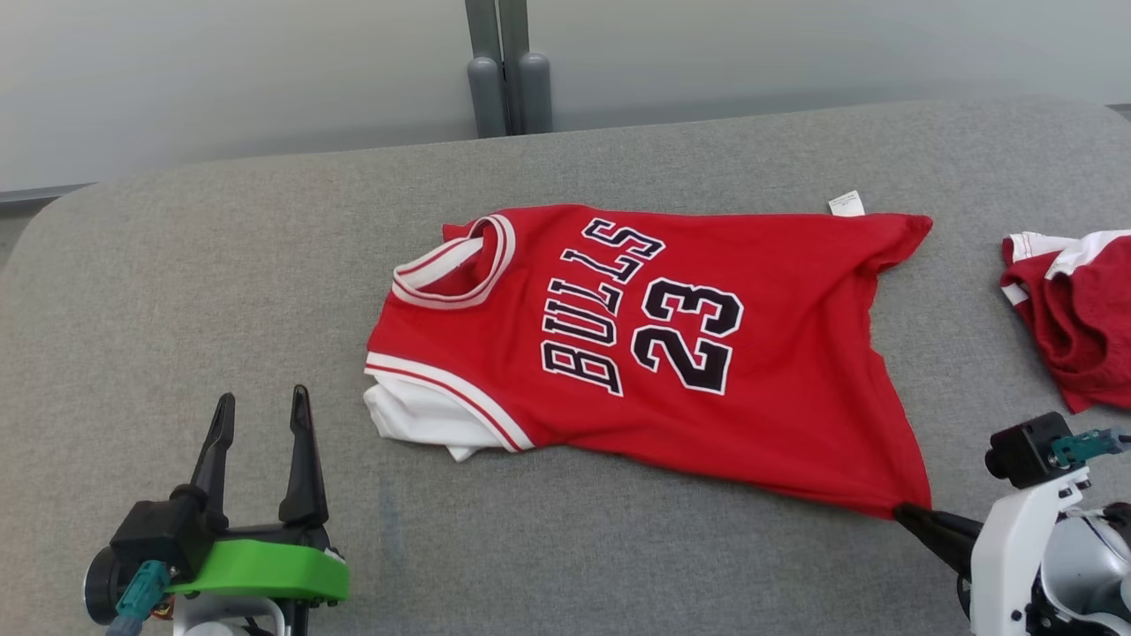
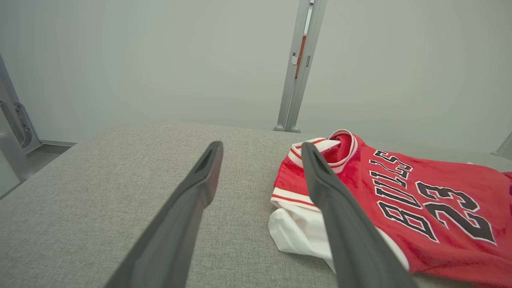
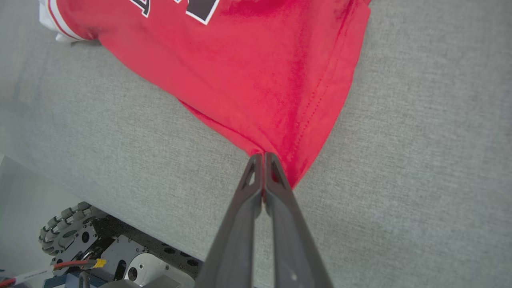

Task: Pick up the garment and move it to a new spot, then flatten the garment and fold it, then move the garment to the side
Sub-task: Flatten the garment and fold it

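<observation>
The garment is a red basketball jersey with "BULLS 23" in black and white, lying spread on the grey table, neck to the left. My right gripper is shut on the jersey's near right hem corner, with the fabric pinched between its fingertips. My left gripper stands open at the lower left, apart from the jersey, its fingers spread with nothing between them. White fabric pokes out under the jersey's armhole, just right of that gripper.
Another crumpled red and white garment lies at the table's right edge. A grey post stands behind the table against a pale wall. The robot's wheeled base shows below the table's near edge. Bare table stretches to the left.
</observation>
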You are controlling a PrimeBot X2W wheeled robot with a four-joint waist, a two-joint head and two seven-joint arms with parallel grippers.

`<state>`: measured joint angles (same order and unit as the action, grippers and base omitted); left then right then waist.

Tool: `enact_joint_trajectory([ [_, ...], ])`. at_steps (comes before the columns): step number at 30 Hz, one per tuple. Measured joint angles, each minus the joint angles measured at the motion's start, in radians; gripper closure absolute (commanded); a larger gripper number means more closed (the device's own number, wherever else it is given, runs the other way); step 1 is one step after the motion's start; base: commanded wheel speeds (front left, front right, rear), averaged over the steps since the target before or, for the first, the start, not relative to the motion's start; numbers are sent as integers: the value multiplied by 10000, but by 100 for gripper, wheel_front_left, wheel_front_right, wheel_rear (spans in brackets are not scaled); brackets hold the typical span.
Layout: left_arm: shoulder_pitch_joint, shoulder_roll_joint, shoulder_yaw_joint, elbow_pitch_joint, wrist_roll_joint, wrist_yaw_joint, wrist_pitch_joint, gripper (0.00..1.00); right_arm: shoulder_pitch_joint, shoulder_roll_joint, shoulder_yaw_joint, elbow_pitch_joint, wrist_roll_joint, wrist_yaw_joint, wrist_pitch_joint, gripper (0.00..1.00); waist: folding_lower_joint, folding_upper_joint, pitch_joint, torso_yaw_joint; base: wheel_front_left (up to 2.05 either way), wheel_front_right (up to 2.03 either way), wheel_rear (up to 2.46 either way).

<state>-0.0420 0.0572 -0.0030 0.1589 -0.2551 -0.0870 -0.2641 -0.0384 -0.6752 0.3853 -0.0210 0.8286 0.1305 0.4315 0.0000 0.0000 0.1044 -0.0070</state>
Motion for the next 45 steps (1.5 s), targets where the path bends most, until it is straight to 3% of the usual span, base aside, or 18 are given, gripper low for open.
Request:
enact_joint_trajectory([
  [4,-7,77,10,46,6,-10,0,0,436,-153,-443,244,372,2,324,100,0,0,112,-74,0,0,0],
  [9,-60,125,-35,142,19,-23,0,0,649,-153,-815,1177,-251,4,430,100,0,0,189,14,0,0,0],
  [10,-62,142,-31,169,19,-23,0,0,649,-54,-903,1346,-324,4,468,72,0,0,185,38,0,0,0],
  [11,-63,151,-29,186,19,-23,0,0,650,54,-974,1461,-359,4,468,0,0,0,173,53,0,0,0],
  [15,-64,180,-33,249,19,-23,0,0,596,445,-1202,1398,-512,4,318,0,0,0,80,103,0,0,0],
  [19,-58,184,-48,272,17,-10,0,0,500,560,-1628,550,-495,2,-123,0,0,0,-49,131,0,0,0],
  [25,-50,209,-65,272,6,-6,0,0,148,754,-2008,-1062,-968,2,-1672,0,0,0,-163,164,0,0,0],
  [29,-55,224,-174,318,-15,-8,69,0,-103,1547,-2117,-1239,-1563,0,-3085,0,0,0,-192,205,0,0,0],
  [39,-66,219,-314,372,-94,8,86,0,-467,3680,-2226,144,-3150,0,-6234,0,0,0,-256,326,0,0,0],
  [45,-65,192,-433,437,-161,21,77,0,-716,4224,-2474,1515,-4188,2,-6803,0,0,0,-355,393,0,0,0],
])
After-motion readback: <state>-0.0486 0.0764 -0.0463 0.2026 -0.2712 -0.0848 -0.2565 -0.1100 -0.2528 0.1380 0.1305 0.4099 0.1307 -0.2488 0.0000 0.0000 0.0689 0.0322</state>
